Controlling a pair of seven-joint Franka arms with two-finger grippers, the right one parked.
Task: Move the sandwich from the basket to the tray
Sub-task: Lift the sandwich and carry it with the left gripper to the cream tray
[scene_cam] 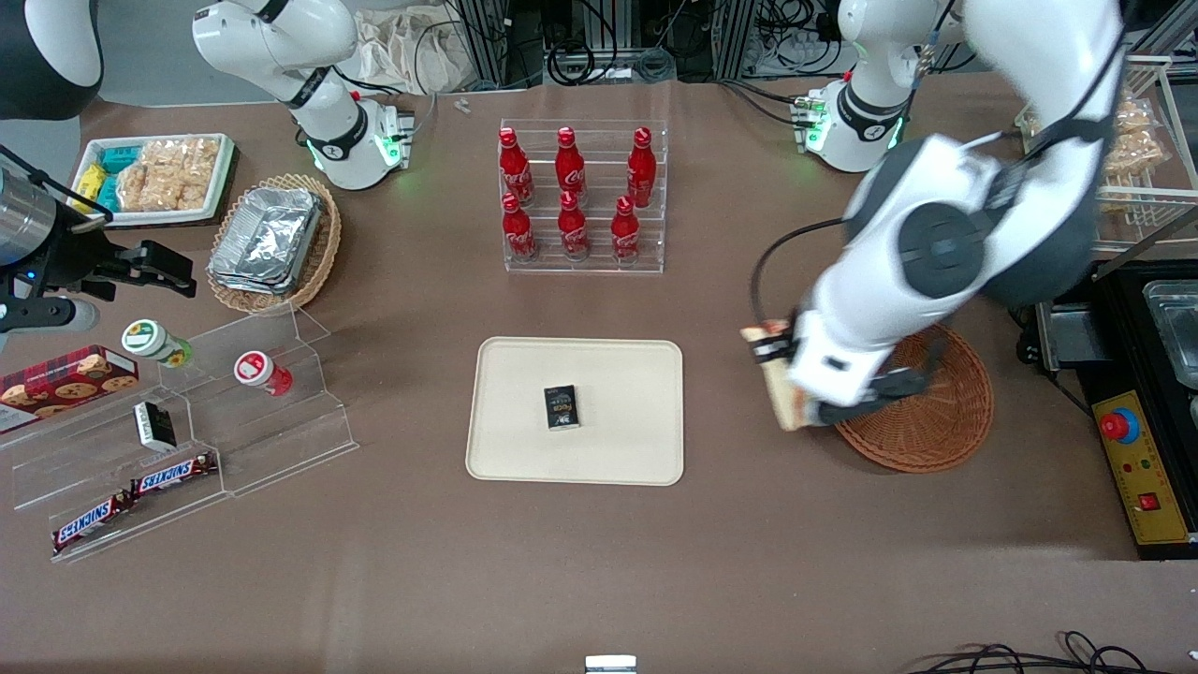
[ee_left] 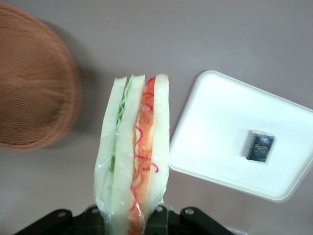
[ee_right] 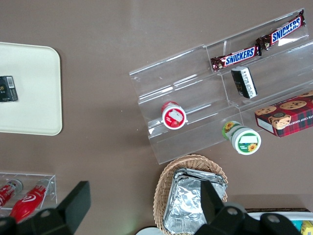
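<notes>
**Q:** Item one, the sandwich?

**A:** Sandwich (ee_left: 133, 156): wedge, white bread, green and orange-red filling. My end effector (scene_cam: 784, 386) is pinching it at the wide base, cut edge out, so the layers stay pressed together. It hangs above the table (scene_cam: 599, 562), just beside the basket (scene_cam: 927, 412) rim, on the tray's side.

**Q:** Item two, the basket?

**A:** Round, reddish-brown wicker; what shows of it is empty.

**Q:** Item three, the tray?

**A:** Tray (scene_cam: 524, 440): cream, low rim, well apart from me toward the parked arm's end. A small dark packet (scene_cam: 562, 407) lies near its middle, so I judge the bare part nearest me the better spot.
</notes>
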